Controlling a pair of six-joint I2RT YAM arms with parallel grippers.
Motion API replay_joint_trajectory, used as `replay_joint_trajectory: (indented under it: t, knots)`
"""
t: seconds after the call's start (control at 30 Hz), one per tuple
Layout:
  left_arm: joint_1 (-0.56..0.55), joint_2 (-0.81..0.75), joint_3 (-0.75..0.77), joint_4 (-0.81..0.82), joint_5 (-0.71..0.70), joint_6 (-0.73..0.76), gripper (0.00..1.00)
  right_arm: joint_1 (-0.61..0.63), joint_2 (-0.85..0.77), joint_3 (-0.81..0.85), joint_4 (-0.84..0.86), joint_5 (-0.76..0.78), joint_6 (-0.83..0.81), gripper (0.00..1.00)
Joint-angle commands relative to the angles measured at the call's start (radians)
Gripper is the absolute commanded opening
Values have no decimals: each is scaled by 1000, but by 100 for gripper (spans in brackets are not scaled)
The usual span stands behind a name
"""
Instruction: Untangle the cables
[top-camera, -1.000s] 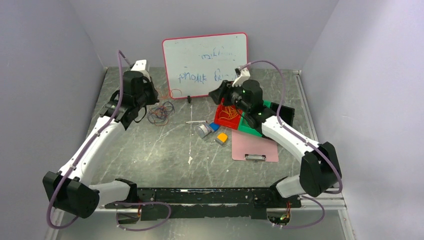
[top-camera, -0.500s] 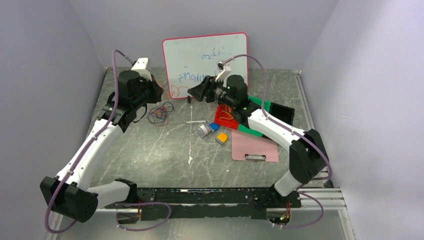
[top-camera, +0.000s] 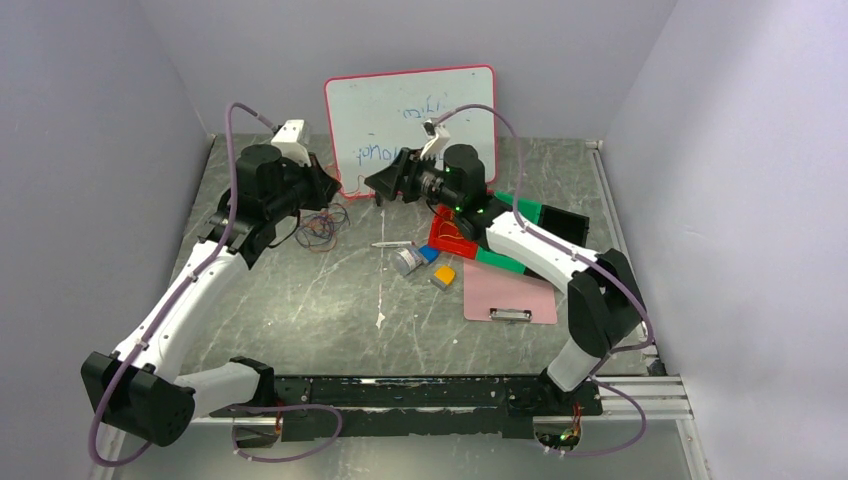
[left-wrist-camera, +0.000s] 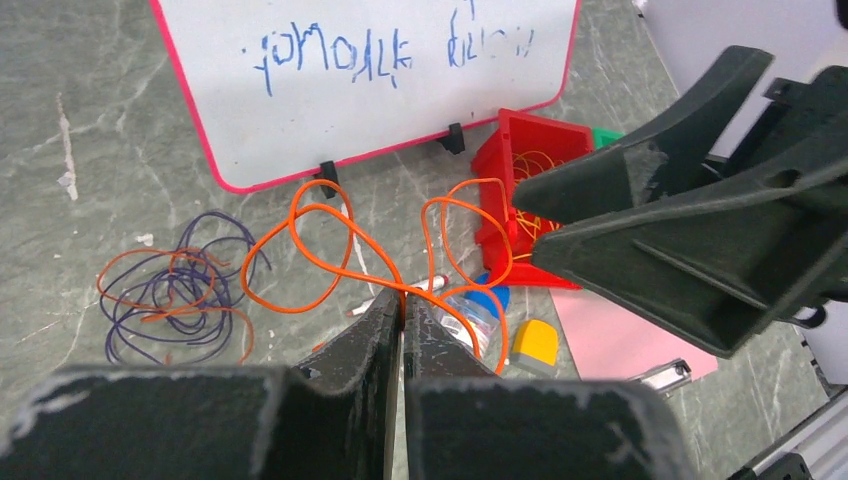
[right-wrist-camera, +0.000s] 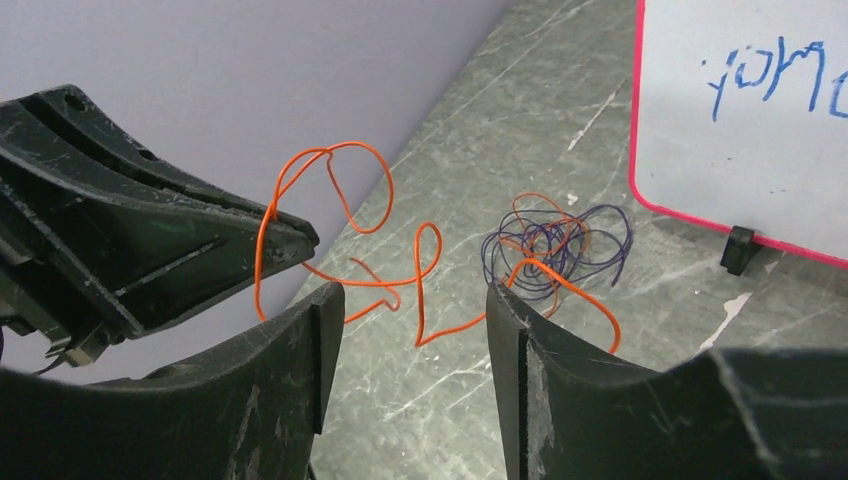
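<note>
my right gripper (right-wrist-camera: 415, 300) has swung left from the red bin (left-wrist-camera: 495, 160) toward my left gripper (left-wrist-camera: 402, 310); its jaws gape wide, holding nothing. the left one is pinched closed on an orange cable (left-wrist-camera: 350, 235). the purple-orange tangle (left-wrist-camera: 175, 295) lies on the table (left-wrist-camera: 60, 60) near the whiteboard (left-wrist-camera: 370, 60).

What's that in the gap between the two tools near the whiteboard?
An orange cable, pinched in the shut left tool, hangs in loops toward the open right tool. The right wrist view shows it best.
</note>
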Motion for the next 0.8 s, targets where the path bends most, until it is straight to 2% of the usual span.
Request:
replay_joint_trajectory:
  t: [0.0, 0.13, 0.27, 0.4, 0.47, 0.5, 0.57, 0.73, 0.77]
  knots:
    - [-12, -15, -8, 58, 56, 0, 7, 7, 39, 38, 4, -48, 13, 56]
    - [-20, -18, -14, 69, 70, 10, 7, 8, 60, 57, -7, -73, 17, 51]
    - [-23, -19, -18, 78, 78, 17, 7, 8, 69, 67, -28, -72, 12, 40]
    - [-26, -17, -28, 92, 105, 29, 7, 9, 35, 45, -21, -34, -7, 12]
    - [-26, -13, -36, 104, 126, 30, 7, 7, 5, 37, -30, 6, -32, 2]
    - [-27, -11, -41, 112, 136, 29, 8, 7, -11, 35, -39, 31, -47, 0]
    - [-27, -6, -52, 127, 158, 26, 16, 5, -51, 31, -61, 84, -79, 0]
    - [-27, -3, -77, 163, 185, 13, 42, -1, -135, 22, -135, 240, -155, 0]
    - [-27, -2, -78, 166, 186, 12, 45, -3, -149, 22, -152, 274, -171, 0]
